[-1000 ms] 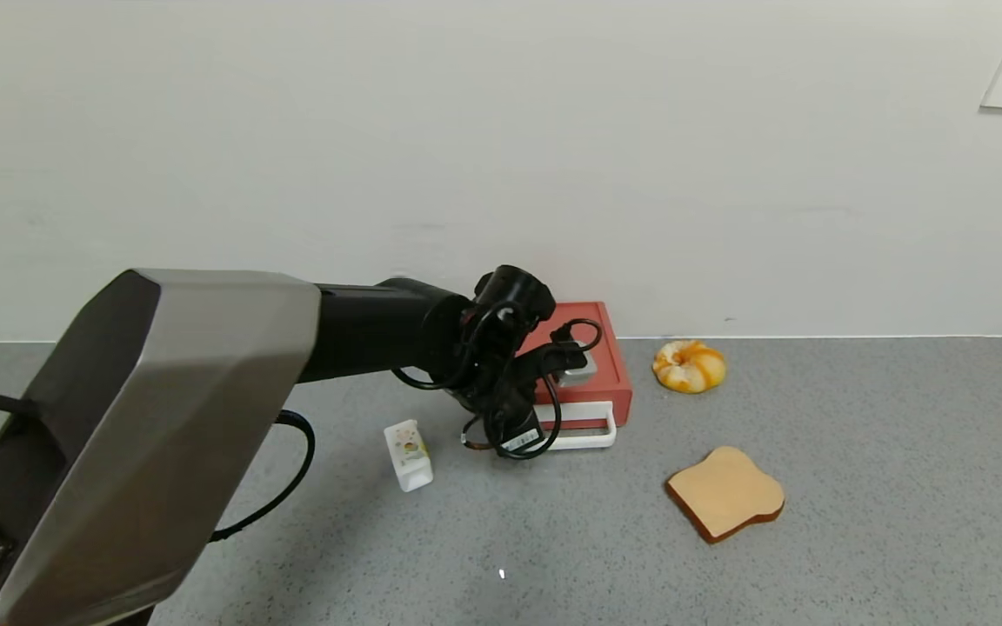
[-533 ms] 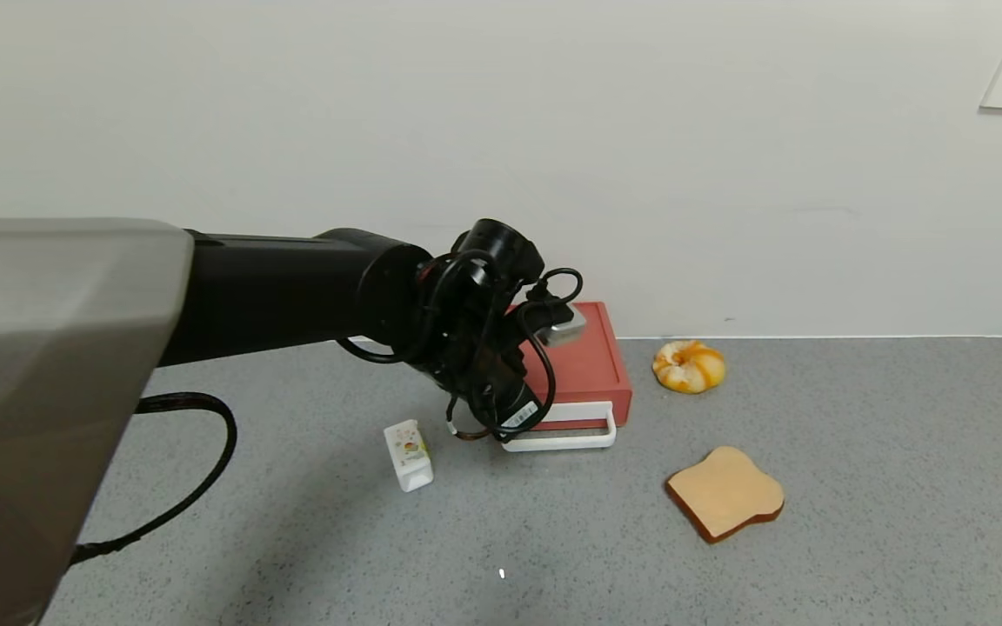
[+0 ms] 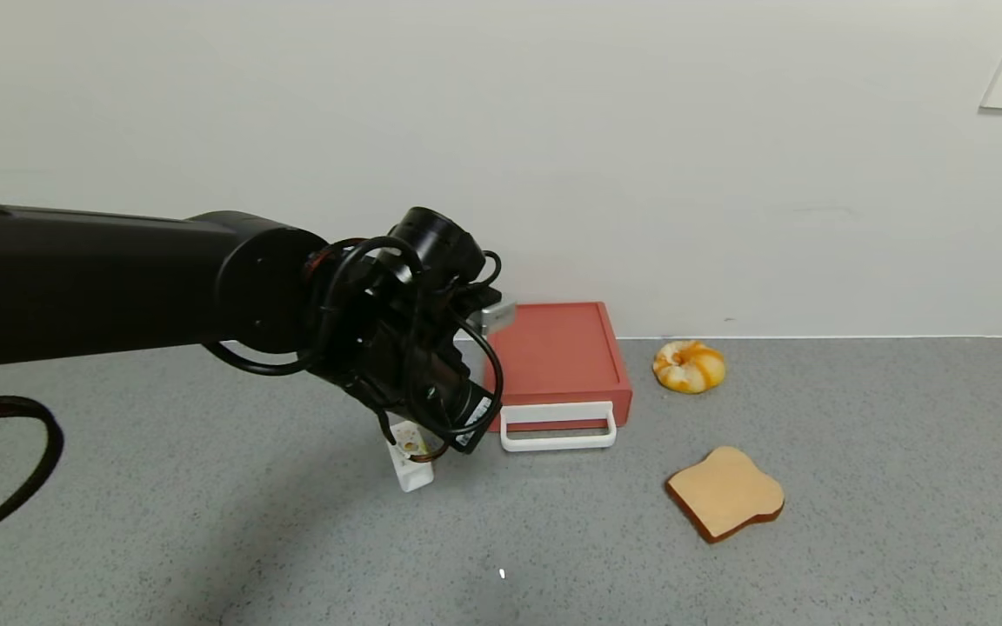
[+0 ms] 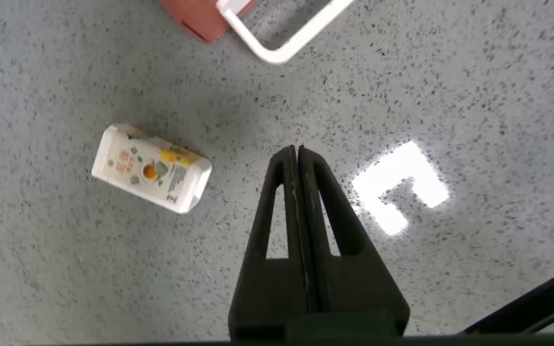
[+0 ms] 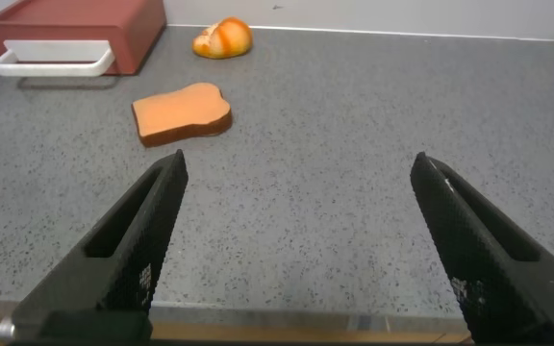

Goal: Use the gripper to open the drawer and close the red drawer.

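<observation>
Since a second ago your left arm has pulled back from the red drawer (image 3: 557,363), rising and swinging toward the robot's left, so the box top and its white loop handle (image 3: 558,426) are now uncovered. From the head camera you see the left gripper (image 3: 431,435) hanging above the small white carton (image 3: 410,456), just to the left of the drawer and clear of it. The drawer sits against the wall with its tray pushed in, the handle facing the robot. A bagel (image 3: 689,365) lies to its right, near the wall, and a toast slice (image 3: 725,493) lies closer to the robot, both well apart from the gripper. This view hides the fingertips behind cables, and it does not show your right arm at all.

Your left wrist camera fills that gap: the left gripper (image 4: 298,159) has its two fingers pressed flat together with nothing between them, over bare table. The carton (image 4: 151,168) lies on its side nearby, and only a corner of the drawer (image 4: 196,16) and part of the handle (image 4: 282,29) show.

Your right wrist camera shows the right gripper (image 5: 301,173) with fingers spread wide, well above the table, well apart from the toast (image 5: 182,112), bagel (image 5: 223,38) and drawer (image 5: 77,29).
</observation>
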`<action>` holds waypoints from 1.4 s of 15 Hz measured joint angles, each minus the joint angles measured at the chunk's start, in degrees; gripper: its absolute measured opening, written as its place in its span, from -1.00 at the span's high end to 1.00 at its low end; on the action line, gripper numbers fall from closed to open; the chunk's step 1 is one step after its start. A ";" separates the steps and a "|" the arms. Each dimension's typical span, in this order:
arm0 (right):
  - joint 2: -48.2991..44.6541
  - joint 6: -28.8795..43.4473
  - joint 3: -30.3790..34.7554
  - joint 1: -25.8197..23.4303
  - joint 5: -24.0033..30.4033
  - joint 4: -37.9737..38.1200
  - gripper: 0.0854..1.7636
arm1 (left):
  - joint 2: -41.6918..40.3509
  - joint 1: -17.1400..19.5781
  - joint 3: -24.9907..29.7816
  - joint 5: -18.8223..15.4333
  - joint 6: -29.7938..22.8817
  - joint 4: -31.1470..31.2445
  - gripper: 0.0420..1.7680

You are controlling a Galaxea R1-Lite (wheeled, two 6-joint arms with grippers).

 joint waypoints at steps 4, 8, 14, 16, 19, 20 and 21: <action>0.00 -0.02 0.00 0.00 -0.05 -0.02 -0.94 | -5.73 2.18 7.95 1.79 -2.78 -5.42 0.48; -0.02 -0.02 0.00 0.00 -0.07 0.00 -0.94 | -10.89 4.30 15.41 2.28 -2.50 -7.00 -0.04; -0.02 0.00 0.00 0.00 -0.02 0.00 -0.94 | -23.64 8.59 31.17 2.23 -2.43 -16.41 -0.54; -0.02 -0.02 0.00 0.00 -0.05 0.00 -0.94 | -28.40 9.70 36.41 2.26 -2.36 -21.25 -0.62; -0.02 -0.02 0.00 0.00 -0.02 0.00 -0.94 | -35.77 11.39 41.63 2.17 -2.62 -25.06 -0.72; -0.02 0.00 0.00 0.00 -0.05 -0.02 -0.94 | -38.22 11.85 42.81 2.12 -2.73 -25.50 -0.75; 0.00 0.00 0.00 0.00 -0.05 0.00 -0.94 | -40.51 12.19 43.75 2.06 -2.80 -25.69 -0.77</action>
